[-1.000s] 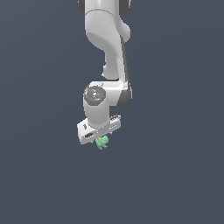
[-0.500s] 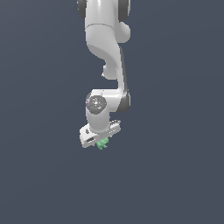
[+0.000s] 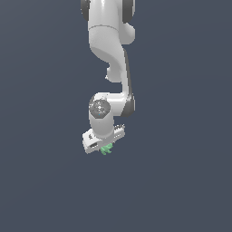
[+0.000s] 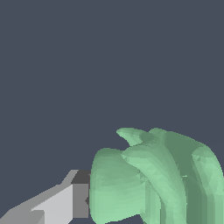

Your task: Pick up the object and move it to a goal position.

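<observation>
One mint-green lumpy object [image 3: 106,149] sits clamped in my gripper [image 3: 105,147], low-centre of frame; grasping step, next I judge steady transport goalward.

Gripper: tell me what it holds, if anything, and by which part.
The gripper holds the green object. One finger presses against a lobe on its side; the other finger is out of view, so the exact hold cannot be told.

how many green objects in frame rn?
1. The mint-green lumpy object sits at the gripper below the arm's wrist, near the centre of the exterior view; in the wrist view it fills the close foreground against a finger pad. No others visible.
</observation>
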Action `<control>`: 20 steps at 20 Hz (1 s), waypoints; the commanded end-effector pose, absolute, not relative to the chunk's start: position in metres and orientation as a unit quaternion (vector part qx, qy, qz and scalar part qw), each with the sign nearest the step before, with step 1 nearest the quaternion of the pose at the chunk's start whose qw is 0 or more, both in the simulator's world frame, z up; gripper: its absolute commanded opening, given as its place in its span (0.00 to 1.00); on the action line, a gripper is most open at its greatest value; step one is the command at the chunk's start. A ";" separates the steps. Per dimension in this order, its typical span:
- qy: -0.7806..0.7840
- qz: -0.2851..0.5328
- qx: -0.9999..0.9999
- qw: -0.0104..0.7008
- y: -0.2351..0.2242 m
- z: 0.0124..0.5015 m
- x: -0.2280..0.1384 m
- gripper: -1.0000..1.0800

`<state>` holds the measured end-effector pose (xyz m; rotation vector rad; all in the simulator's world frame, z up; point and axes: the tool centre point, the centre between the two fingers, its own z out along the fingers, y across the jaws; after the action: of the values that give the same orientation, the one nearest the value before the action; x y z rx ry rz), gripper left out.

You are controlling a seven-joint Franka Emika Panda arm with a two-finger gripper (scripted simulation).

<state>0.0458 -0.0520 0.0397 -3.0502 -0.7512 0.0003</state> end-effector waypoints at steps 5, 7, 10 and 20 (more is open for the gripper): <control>-0.239 0.000 -0.971 0.000 -0.052 0.041 0.045 0.00; -0.239 0.000 -0.971 0.000 -0.051 0.043 0.044 0.00; -0.239 0.000 -0.971 0.000 -0.048 0.050 0.041 0.00; -0.239 0.000 -0.971 0.000 -0.026 0.099 0.019 0.00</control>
<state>0.0232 -0.0305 0.0885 -3.0506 -0.7506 0.0021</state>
